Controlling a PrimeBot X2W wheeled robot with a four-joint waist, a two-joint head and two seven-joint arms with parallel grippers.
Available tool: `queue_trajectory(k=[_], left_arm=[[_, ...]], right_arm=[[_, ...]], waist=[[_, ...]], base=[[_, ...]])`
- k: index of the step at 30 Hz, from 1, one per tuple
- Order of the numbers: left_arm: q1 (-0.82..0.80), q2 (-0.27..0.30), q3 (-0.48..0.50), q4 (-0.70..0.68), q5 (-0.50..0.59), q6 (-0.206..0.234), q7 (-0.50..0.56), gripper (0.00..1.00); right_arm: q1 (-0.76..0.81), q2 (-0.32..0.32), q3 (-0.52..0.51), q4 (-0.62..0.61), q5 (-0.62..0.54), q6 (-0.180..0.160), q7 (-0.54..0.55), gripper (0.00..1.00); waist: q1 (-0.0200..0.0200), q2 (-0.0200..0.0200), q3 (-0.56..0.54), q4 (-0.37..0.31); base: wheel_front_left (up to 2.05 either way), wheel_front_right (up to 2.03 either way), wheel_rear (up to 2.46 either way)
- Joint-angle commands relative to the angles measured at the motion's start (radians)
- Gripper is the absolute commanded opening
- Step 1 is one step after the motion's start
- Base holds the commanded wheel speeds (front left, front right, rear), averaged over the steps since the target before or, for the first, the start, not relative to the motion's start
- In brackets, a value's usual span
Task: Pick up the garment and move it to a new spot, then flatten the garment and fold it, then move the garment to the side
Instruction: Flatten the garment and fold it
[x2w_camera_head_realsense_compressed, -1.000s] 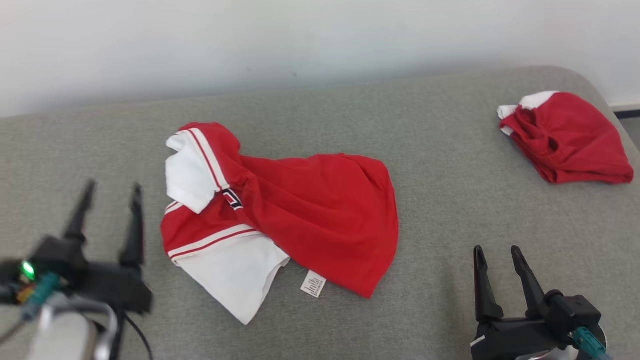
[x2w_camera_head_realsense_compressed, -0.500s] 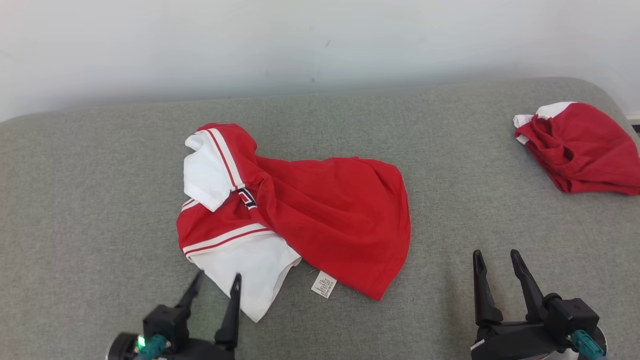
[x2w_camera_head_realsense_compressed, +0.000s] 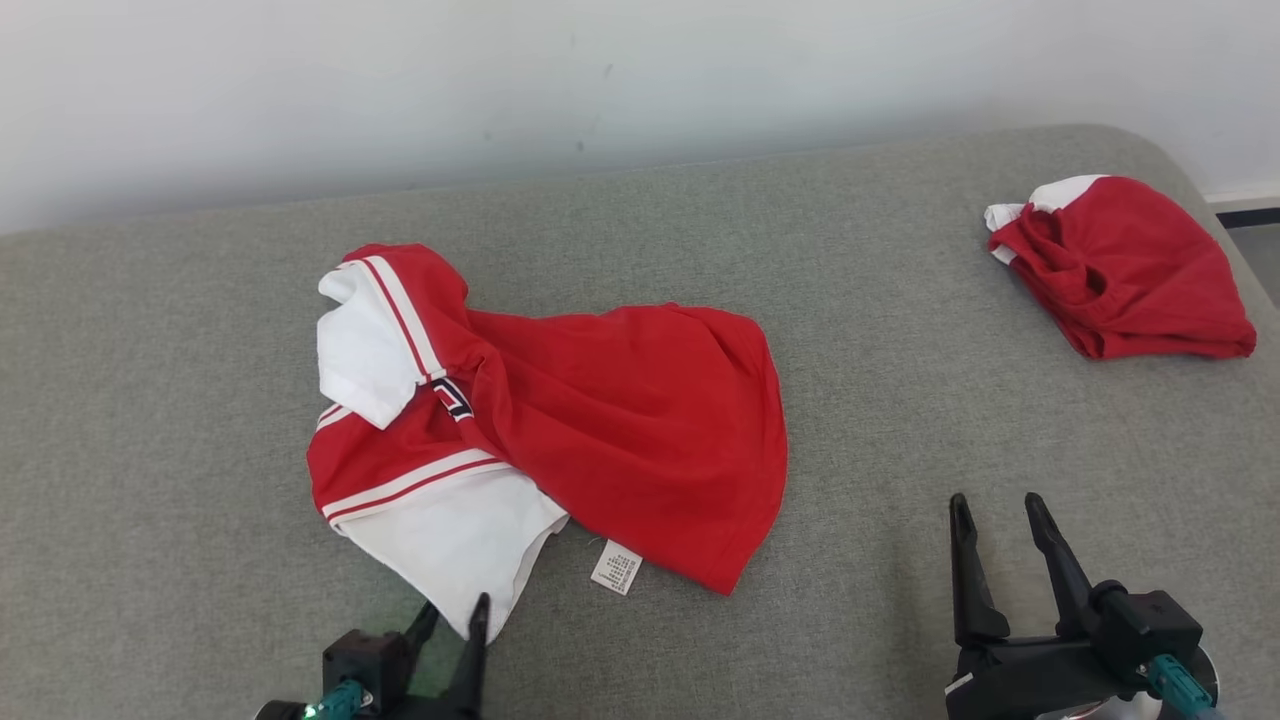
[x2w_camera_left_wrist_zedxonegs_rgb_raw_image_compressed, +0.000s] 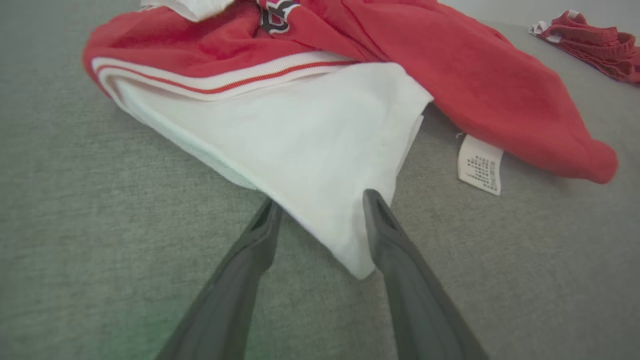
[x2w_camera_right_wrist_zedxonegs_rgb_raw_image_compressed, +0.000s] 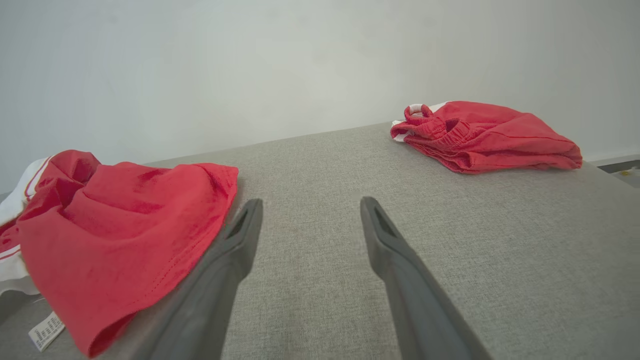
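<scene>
The garment is a red shirt with white sleeves and striped trim, lying crumpled in the middle of the grey cushion. Its white sleeve corner points toward me. My left gripper sits at that corner, jaws apart, and the corner's tip lies between the fingers in the left wrist view. One finger lies along the cloth's edge. My right gripper stands open over bare cushion, right of the red hem, fingers holding nothing.
A second red garment lies bunched at the cushion's far right corner, also in the right wrist view. A white care label sticks out under the red hem. A pale wall backs the cushion, whose edge curves down at the right.
My left gripper has swung in from the far left to the white sleeve corner, and its fingers have drawn closer together. The head camera has shifted slightly. The right gripper has stayed put.
</scene>
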Motion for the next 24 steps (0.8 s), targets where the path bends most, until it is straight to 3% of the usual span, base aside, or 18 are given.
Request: queue_trajectory(k=[1, 8, 17, 24], left_arm=[[-0.007, 0.0, 0.006, 0.008, -0.005, -0.003, -0.007, 0.0], [0.0, -0.002, 0.022, 0.0, -0.012, -0.013, -0.017, 0.0], [0.145, 0.026, 0.037, -0.148, -0.03, 0.021, 0.002, 0.0], [0.283, 0.042, 0.048, -0.266, -0.066, 0.057, 0.043, 0.0]], right_arm=[[0.0, -0.001, -0.002, -0.002, -0.001, -0.003, -0.001, 1.0], [0.026, 0.004, -0.015, 0.003, -0.002, -0.003, -0.001, 1.0], [0.054, 0.008, -0.014, 0.014, 0.007, -0.003, -0.001, 1.0], [0.067, 0.009, -0.012, 0.017, 0.007, -0.003, -0.001, 1.0]], waist=[[0.0, -0.0001, -0.002, -0.001], [0.0, -0.0001, -0.041, 0.041], [0.0, -0.0001, -0.092, 0.122], [0.0, -0.0001, -0.102, 0.141]], base=[[0.0, 0.0, 0.0], [0.0, 0.0, 0.0], [0.0, 0.0, 0.0], [0.0, 0.0, 0.0]])
